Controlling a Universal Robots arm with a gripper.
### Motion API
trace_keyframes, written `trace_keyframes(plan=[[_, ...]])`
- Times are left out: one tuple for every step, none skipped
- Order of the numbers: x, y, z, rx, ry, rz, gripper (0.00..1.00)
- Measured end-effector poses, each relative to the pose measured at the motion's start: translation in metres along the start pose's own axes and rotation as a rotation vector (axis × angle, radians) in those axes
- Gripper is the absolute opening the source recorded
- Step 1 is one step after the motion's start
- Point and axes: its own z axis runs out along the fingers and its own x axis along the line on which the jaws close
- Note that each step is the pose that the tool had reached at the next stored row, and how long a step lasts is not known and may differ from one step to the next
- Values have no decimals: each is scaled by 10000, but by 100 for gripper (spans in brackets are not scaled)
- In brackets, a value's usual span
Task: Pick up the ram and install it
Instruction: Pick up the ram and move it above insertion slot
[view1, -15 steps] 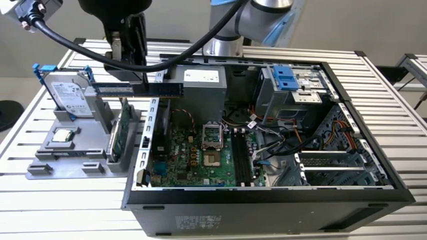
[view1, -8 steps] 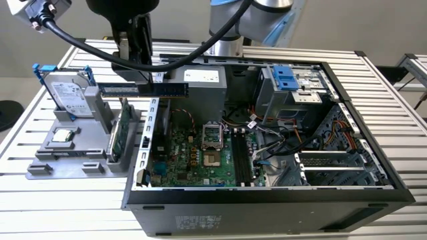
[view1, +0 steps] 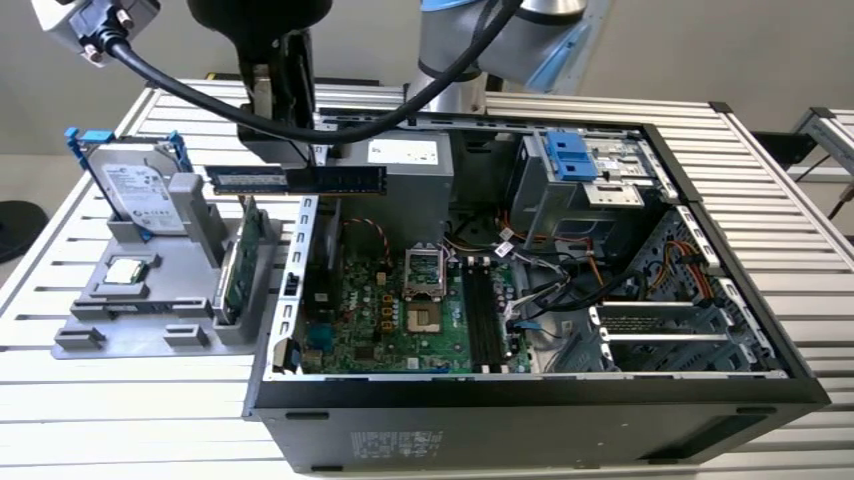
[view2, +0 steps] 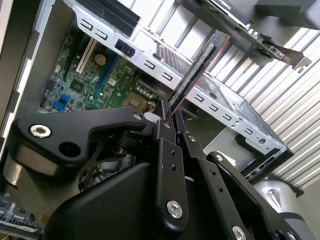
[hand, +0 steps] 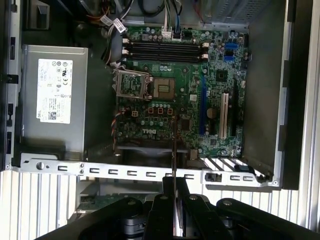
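Ram (view1: 296, 180) is gripped near mid-length by the clenched end effector (view1: 308, 160). It is held level above one wall of the open computer case (view1: 534, 420), well apart from the motherboard's black slots (view1: 483, 320).

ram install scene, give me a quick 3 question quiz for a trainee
1. True or false: the ram is already seated in the motherboard's black slots.
2. The hand is shut on: A the ram, B a loose cable, C nothing.
3. Name the silver thing with a blue bracket standing in the grey holder at the exterior view's left.
Key: 1 false; 2 A; 3 the hard drive.
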Motion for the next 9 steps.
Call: trace_keyframes(plan=[[0,9,0,0,-1,0,0],[-1,17,1,0,0,0,0],[-1,26,1,0,-1,0,0],[-1,35,2,-1,1,-1,0],[-2,44,1,1,-2,0,0],[-2,52,3,-1,1,0,0],[-2,60,2,1,-1,0,0],[-2,68,3,0,0,0,0],[-3,77,4,-1,1,0,0]])
